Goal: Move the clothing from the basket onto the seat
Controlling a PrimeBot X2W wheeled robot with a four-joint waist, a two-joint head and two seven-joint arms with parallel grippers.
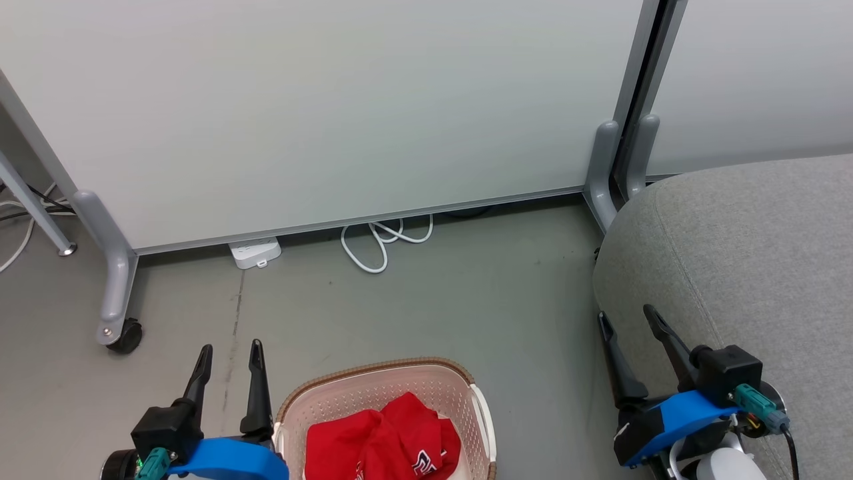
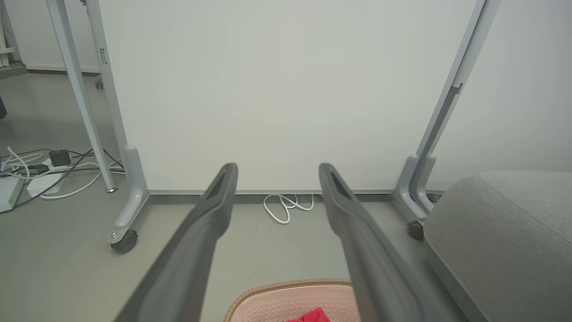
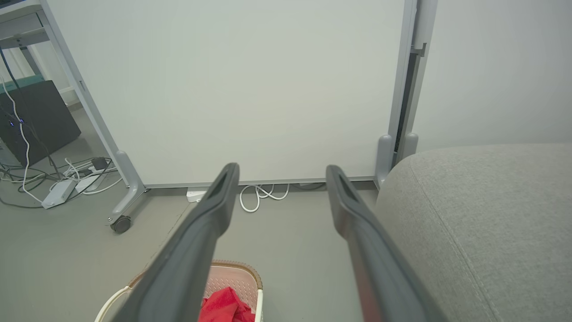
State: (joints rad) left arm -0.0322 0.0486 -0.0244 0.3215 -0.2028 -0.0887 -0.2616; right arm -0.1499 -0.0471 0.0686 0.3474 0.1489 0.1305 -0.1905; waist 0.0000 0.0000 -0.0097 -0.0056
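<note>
Hovering spread and empty, the left hand (image 1: 230,346) has the cream perforated plastic basket (image 1: 373,369) with brown woven rim just right of it, crumpled red fabric clothing (image 1: 380,440) inside; the right hand (image 1: 626,313), likewise spread and empty, has the large grey upholstered seat (image 1: 746,267) just beside it on its right

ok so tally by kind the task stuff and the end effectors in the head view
laundry basket: 1
heap of red clothing in it: 1, the separate garments cannot be told apart
grey seat: 1
end effectors: 2, the left end effector and the right end effector, both open and holding nothing
total: 5
</note>
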